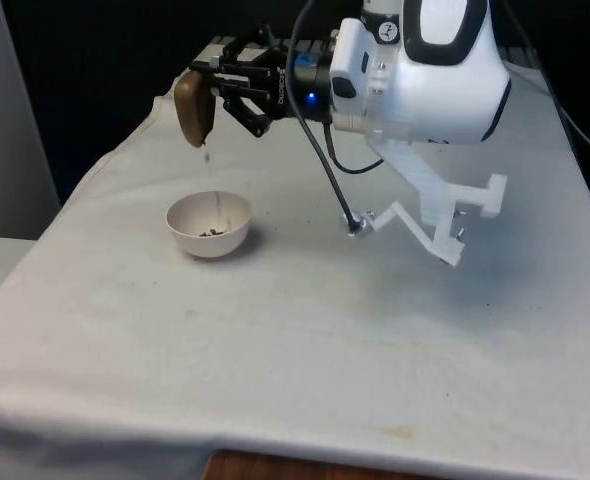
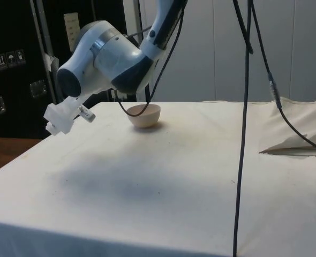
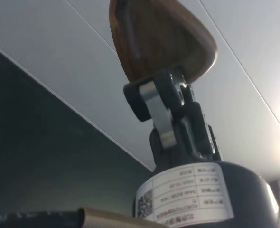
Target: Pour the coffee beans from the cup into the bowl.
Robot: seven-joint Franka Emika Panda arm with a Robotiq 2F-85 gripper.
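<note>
Pouring well underway: gripper (image 1: 218, 88) clamping the brown cup (image 1: 194, 108), tipping it mouth-down directly above the white bowl (image 1: 209, 225) on the table (image 1: 375, 340). Coffee beans (image 1: 213, 232) already lying in the bowl (a thin trickle falling). Remaining, seemingly: emptying the last beans.

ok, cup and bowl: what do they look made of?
Cup: looks like wood or a brown glazed ceramic. It is a warm, streaky brown with a soft sheen in the wrist view, and I can't tell which. Bowl: probably ceramic or plastic. It is plain off-white, smooth and matte, with a thick rim.
</note>
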